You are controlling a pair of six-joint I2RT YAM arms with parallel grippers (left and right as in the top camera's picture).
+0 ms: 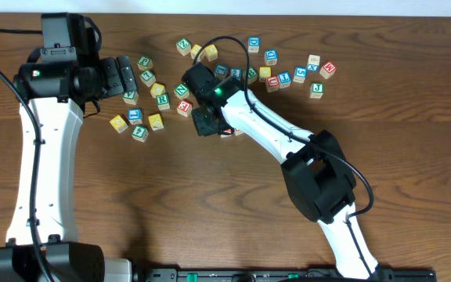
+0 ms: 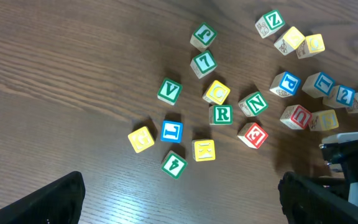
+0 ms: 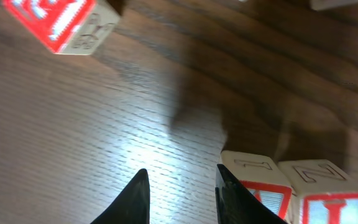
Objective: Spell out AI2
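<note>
right wrist view: the right gripper [image 3: 181,171] hangs low over the table [image 3: 73,124]. its two dark fingers [image 3: 135,199] stand close together, with a narrow strip of bare wood between them, and nothing is held. just outside the finger at the right of the view, a red-framed cube [image 3: 253,177] sits on the wood. it is so near that the finger covers part of its front face, and the letter cannot be read. touching that cube on its far side is the i cube [image 3: 328,190], white on top, with its red frame and the top bar of its red letter showing at the bottom edge. well apart, in the upper left corner, a tilted red cube [image 3: 58,18] lies blurred.

overhead, this gripper is at the lower edge of the scatter of cubes, near the table's middle, with red peeking out just beside it.

the left gripper [image 1: 126,76] hovers at the left end of the scatter, its fingers spread wide and empty. from the left wrist, a green 4 cube [image 2: 174,163], a yellow cube [image 2: 204,150] and a blue cube [image 2: 171,131] lie on the wood below it. a green r cube [image 2: 222,114] and a green n cube [image 2: 253,102] lie farther on. the 2 cube [image 2: 344,95], blue-framed, sits near the right edge among other blue cubes, apart from the red-framed pair.
</note>
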